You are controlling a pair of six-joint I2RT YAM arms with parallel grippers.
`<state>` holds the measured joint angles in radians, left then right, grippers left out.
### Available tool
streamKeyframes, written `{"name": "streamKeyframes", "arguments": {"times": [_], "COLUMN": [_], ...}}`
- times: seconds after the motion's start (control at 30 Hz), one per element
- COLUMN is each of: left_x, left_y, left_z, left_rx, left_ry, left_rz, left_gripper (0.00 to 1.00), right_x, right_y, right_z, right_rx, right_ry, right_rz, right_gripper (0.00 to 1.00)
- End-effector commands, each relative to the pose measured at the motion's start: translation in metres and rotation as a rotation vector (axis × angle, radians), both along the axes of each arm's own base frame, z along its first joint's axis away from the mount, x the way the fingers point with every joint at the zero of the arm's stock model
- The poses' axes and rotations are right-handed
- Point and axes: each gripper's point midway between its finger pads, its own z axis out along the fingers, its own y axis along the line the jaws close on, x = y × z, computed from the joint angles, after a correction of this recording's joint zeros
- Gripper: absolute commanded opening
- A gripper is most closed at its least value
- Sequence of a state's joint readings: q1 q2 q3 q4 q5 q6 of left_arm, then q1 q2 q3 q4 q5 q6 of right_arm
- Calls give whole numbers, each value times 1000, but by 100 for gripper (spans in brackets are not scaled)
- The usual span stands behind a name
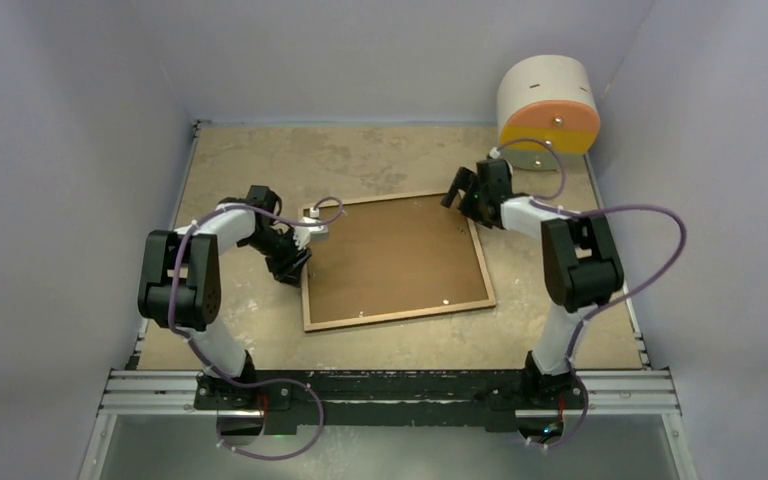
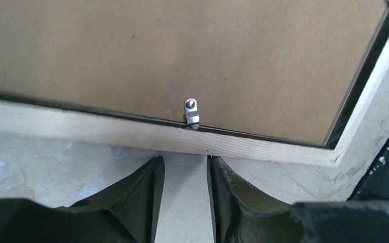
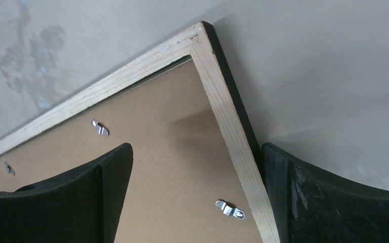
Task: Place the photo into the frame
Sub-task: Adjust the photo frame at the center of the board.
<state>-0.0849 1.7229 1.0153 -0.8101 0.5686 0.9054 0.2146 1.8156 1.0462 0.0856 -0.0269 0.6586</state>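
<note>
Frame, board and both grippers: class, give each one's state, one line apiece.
frame: lying flat, wooden back up.
backing board: seated inside the frame.
left gripper: partly open, empty, at the frame's edge.
right gripper: wide open, empty, straddling the frame's side rail near a corner.

place: robot lab cell (a boxed-in test booth) | walls [image 1: 60,150]: plain pale panels on three sides of table [image 1: 380,160] | rail [image 1: 150,392]: metal, left arm [image 1: 185,280] and right arm [image 1: 580,265] bolted on | cables [image 1: 650,208]: purple loops along both arms
</note>
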Motion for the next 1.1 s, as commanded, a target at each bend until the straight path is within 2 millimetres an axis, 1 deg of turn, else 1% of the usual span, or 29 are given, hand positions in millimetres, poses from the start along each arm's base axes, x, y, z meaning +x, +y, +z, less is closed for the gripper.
{"name": "streamKeyframes", "arguments": {"times": [0.0,0.1,0.17,0.2,0.23,0.27,0.3,0.37,0.4,0.47,0.53,0.6,0.67,0.7,0.73,0.8,0.83,0.9,0.93,0.97,1.0,1.03,1.07], "left_x": [-25,-32,-39,-41,-43,-45,-47,-49,-50,-54,-55,-55,-56,-55,-52,-40,-30,-3,17,41,66,91,118], "left_y": [-23,-41,-55,-60,-63,-65,-66,-65,-63,-60,-57,-54,-52,-50,-47,-36,-30,-11,-1,11,22,38,52], "left_z": [-14,-12,-10,-8,-7,-5,-2,2,5,12,21,34,49,56,63,76,82,92,96,96,96,96,95], "left_rx": [-11,-25,-31,-31,-33,-37,-41,-38,-32,-20,-12,-11,-32,-39,-49,-58,-62,-61,-52,-31,-9,15,32], "left_ry": [50,57,61,60,61,67,74,85,87,84,72,58,59,56,52,30,13,-27,-57,-97,-133,-164,-199], "left_rz": [-85,-120,-157,-172,-183,-193,-203,-221,-232,-249,-268,-288,-319,-331,-329,-322,-304,-233,-175,-100,-21,77,186], "left_gripper": [40,40,42,44,48,52,56,70,73,76,77,78,78,78,78,78,78,76,75,73,71,70,67], "right_x": [7,30,45,54,70,79,88,99,104,113,118,120,119,116,110,93,81,51,36,18,-2,-15,-31], "right_y": [107,157,188,201,212,216,218,216,210,197,185,172,156,148,141,131,128,120,118,114,107,103,99], "right_z": [9,17,24,31,41,46,54,69,77,97,113,124,129,129,136,142,144,141,138,133,116,113,106], "right_rx": [112,91,118,136,137,115,90,55,26,-18,-34,-46,-64,-71,-67,-54,-40,-8,15,34,36,43,55], "right_ry": [34,2,-29,-45,-79,-94,-121,-162,-187,-240,-274,-293,-284,-269,-264,-253,-249,-224,-207,-182,-139,-135,-113], "right_rz": [257,368,438,463,480,483,479,470,457,427,399,376,345,332,315,300,299,298,300,302,307,310,311], "right_gripper": [96,97,99,99,99,99,99,99,99,99,99,99,99,99,99,99,99,99,99,99,99,99,99]}}
